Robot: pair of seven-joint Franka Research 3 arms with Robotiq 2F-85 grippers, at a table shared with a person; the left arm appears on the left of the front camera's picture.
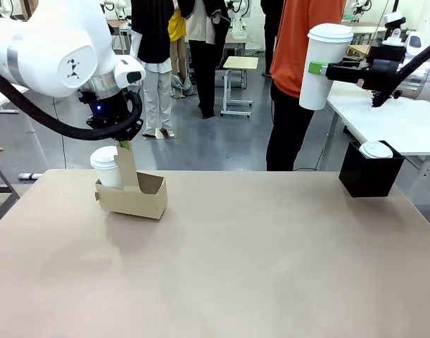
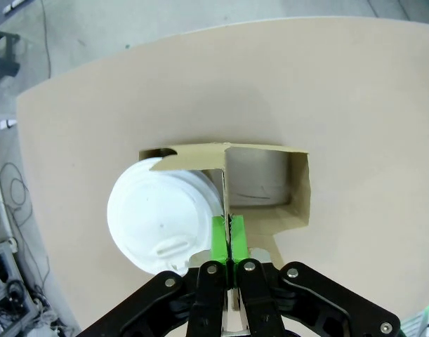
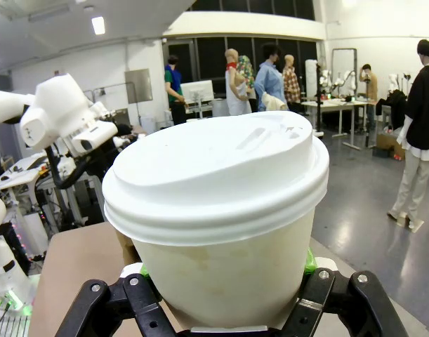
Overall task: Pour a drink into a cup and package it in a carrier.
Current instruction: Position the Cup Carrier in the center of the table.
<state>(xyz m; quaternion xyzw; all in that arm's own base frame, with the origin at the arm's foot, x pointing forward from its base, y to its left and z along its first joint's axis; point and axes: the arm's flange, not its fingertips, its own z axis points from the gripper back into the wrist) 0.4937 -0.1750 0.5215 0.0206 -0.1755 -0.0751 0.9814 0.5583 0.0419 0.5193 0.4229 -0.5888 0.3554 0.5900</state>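
Note:
The brown cardboard carrier (image 1: pixel 137 201) is at the table's far left. My left gripper (image 1: pixel 123 145) comes down from above and is shut on its upright handle tab (image 2: pixel 226 186). A white lidded cup (image 1: pixel 105 166) fills one pocket (image 2: pixel 161 217); the other pocket (image 2: pixel 260 179) is empty. My right gripper (image 1: pixel 317 68) is high at the right, past the table's far edge, shut on a second white lidded cup (image 1: pixel 324 65), held upright. In the right wrist view this cup (image 3: pixel 221 203) sits between the green pads (image 3: pixel 309 261). The drink is out of view.
A black box (image 1: pixel 369 176) with a white lid (image 1: pixel 376 149) on top stands at the table's far right corner. A person in an orange top (image 1: pixel 299 63) stands behind the far edge. Bare tabletop (image 1: pixel 257 267) spreads across the middle and front.

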